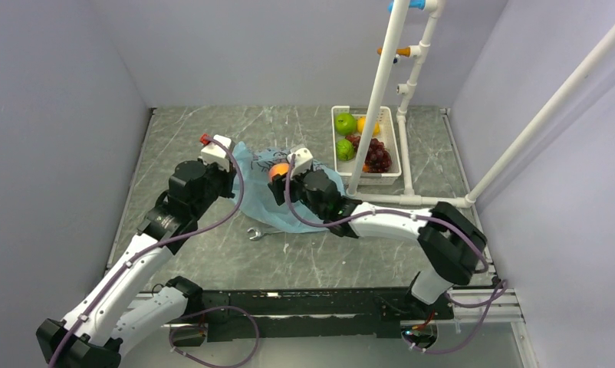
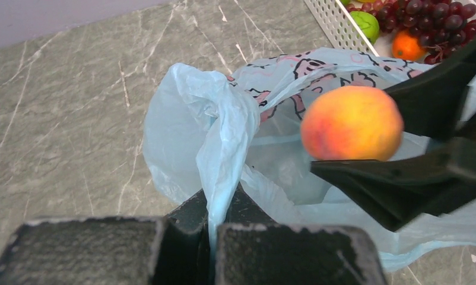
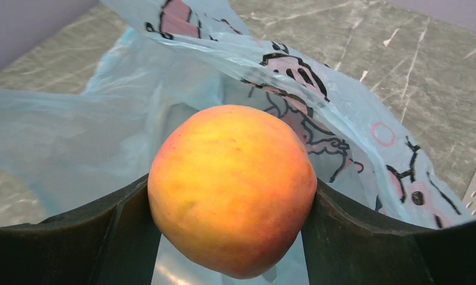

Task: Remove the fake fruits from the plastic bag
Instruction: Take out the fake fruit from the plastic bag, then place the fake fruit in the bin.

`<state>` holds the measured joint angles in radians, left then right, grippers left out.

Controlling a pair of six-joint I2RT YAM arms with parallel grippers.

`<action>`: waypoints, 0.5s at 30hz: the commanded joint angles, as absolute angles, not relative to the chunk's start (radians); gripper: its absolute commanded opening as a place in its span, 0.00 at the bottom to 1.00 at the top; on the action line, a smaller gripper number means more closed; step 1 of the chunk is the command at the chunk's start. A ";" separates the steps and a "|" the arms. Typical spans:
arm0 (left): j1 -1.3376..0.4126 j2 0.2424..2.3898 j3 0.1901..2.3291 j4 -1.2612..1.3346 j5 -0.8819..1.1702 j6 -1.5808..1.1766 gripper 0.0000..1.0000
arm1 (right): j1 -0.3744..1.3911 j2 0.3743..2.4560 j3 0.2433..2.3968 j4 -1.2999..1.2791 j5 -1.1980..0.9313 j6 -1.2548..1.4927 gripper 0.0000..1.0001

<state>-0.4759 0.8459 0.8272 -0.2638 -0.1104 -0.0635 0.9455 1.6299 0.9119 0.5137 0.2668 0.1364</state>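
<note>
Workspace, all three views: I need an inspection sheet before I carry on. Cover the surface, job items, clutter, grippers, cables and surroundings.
Surface: grey marbled table, no spills seen.
Job's things: plastic bag lies crumpled on the table; peach is lifted over the bag's mouth; basket at the far right holds green apples, grapes and smaller fruit.
Clutter: wrench on the table at the bag's near edge.
Grippers: left gripper is shut on a fold of the bag; right gripper is closed on the peach.
Cables: purple cables loop along both arms.
Surroundings: white pipe frame stands by the basket; plain walls.
</note>
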 commanded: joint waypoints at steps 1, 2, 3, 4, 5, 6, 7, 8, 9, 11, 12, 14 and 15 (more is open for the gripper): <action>-0.480 0.816 0.858 -0.252 -0.162 -0.073 0.00 | 0.943 1.496 0.879 0.494 0.188 0.183 0.00; -0.480 0.814 0.861 -0.257 -0.166 -0.075 0.00 | 0.943 1.467 0.869 0.485 0.192 0.180 0.00; -0.480 0.813 0.862 -0.261 -0.169 -0.076 0.00 | 0.941 1.436 0.861 0.476 0.195 0.176 0.00; -0.480 0.812 0.861 -0.261 -0.172 -0.077 0.00 | 0.938 1.404 0.852 0.464 0.199 0.172 0.00; -0.480 0.812 0.860 -0.260 -0.175 -0.077 0.00 | 0.937 1.374 0.842 0.452 0.208 0.168 0.00; -0.480 0.813 0.861 -0.261 -0.180 -0.077 0.00 | 0.935 1.335 0.828 0.445 0.221 0.166 0.00; -0.480 0.815 0.864 -0.266 -0.185 -0.078 0.00 | 0.930 1.292 0.809 0.444 0.247 0.166 0.00; -0.480 0.817 0.868 -0.273 -0.188 -0.080 0.00 | 0.921 1.234 0.785 0.444 0.276 0.176 0.00; -0.480 0.818 0.873 -0.279 -0.190 -0.082 0.00 | 0.911 1.182 0.758 0.448 0.306 0.187 0.00; -0.480 0.815 0.872 -0.280 -0.189 -0.084 0.00 | 0.882 1.079 0.694 0.441 0.385 0.216 0.00; -0.479 0.814 0.869 -0.277 -0.192 -0.084 0.00 | 0.860 1.031 0.677 0.424 0.417 0.227 0.00; -0.480 0.816 0.869 -0.272 -0.198 -0.087 0.00 | 0.808 0.949 0.648 0.384 0.470 0.242 0.00; -0.480 0.818 0.873 -0.276 -0.197 -0.089 0.00 | 0.775 0.915 0.631 0.373 0.492 0.244 0.00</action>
<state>-0.4759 0.8246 0.8284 -0.2829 -0.1745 -0.0719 0.8635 1.0416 0.6815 0.4084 0.3420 0.1970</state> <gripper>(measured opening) 0.010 0.731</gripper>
